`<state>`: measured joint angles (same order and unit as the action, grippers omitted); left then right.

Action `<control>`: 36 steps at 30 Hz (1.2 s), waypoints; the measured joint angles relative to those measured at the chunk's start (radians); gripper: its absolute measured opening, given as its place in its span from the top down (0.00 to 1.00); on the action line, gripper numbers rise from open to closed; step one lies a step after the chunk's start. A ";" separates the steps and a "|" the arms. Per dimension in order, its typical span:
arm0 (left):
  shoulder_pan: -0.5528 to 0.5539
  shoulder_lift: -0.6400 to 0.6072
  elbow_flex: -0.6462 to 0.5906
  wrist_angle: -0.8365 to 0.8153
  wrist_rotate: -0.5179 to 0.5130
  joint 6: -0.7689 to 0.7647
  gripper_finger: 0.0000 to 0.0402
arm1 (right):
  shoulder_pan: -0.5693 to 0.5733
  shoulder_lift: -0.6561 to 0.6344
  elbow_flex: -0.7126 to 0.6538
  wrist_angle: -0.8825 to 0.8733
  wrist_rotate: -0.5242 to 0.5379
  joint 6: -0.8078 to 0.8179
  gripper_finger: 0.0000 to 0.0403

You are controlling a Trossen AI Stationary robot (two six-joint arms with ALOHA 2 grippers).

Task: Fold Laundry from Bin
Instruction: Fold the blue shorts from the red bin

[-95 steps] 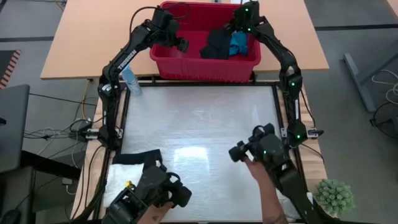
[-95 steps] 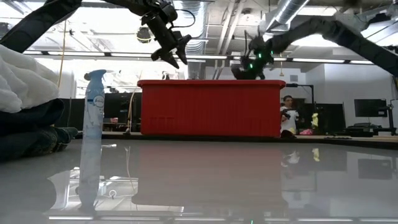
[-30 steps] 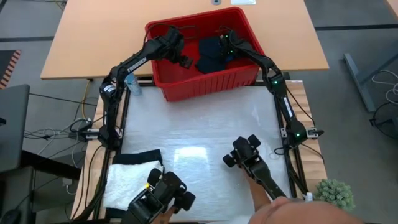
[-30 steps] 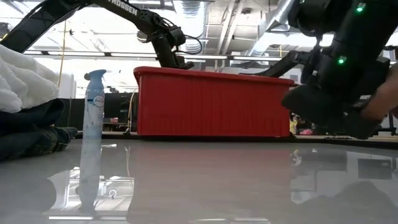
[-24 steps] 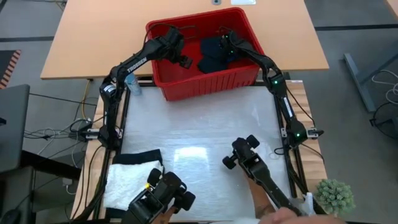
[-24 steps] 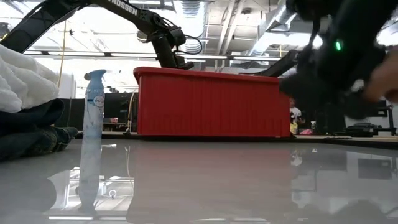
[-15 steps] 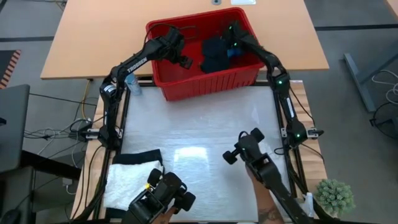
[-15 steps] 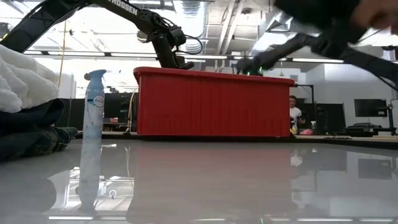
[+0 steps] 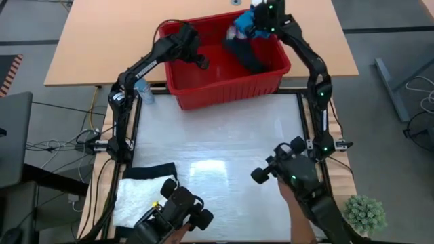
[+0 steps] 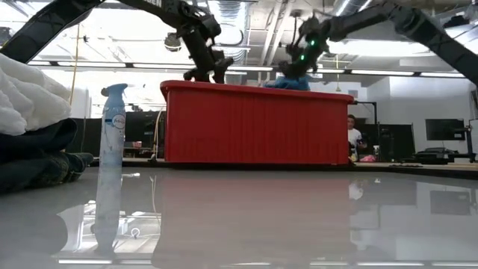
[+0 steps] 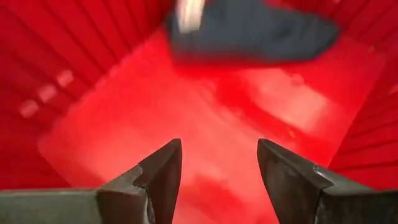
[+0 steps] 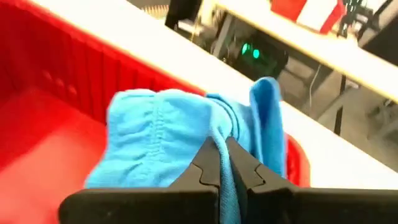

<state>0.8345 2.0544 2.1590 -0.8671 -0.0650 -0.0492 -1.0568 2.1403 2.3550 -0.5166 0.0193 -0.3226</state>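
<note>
The red bin stands askew at the table's far edge. My right gripper is high over the bin's far right corner, shut on a small bright blue cloth. The low view shows that cloth just above the rim. A dark garment lies below it in the bin's right half. My left gripper hangs open over the bin's left half with only bare red floor between its fingers. The dark garment lies beyond them. My right gripper pinches a bunched fold of the blue cloth between its two fingers. The fingers come from the table's near right, slanting only a little downward. The cloth bulges slack past the fingertips and droops beside them, above the bin's floor.
A pale blue spray bottle stands left of the bin. Folded white and black laundry is stacked at the near left corner. A person's hands work two control arms at the near edge. A small plant sits at the near right.
My right gripper has shut on the blue cloth down in the bin and risen steeply toward the far edge, carrying the cloth up above the rim. The dark garment has shifted toward the bin's right wall. My left gripper has sunk a little and stayed open.
</note>
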 joint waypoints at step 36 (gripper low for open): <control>-0.155 -0.374 0.165 -0.051 0.557 0.022 0.50 | 0.692 -0.483 -0.262 -0.848 -0.597 0.024 0.85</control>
<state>0.6790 1.6805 2.3241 -0.9182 0.4919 -0.0272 -0.3651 1.6573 2.0927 -1.3646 -0.5777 -0.2981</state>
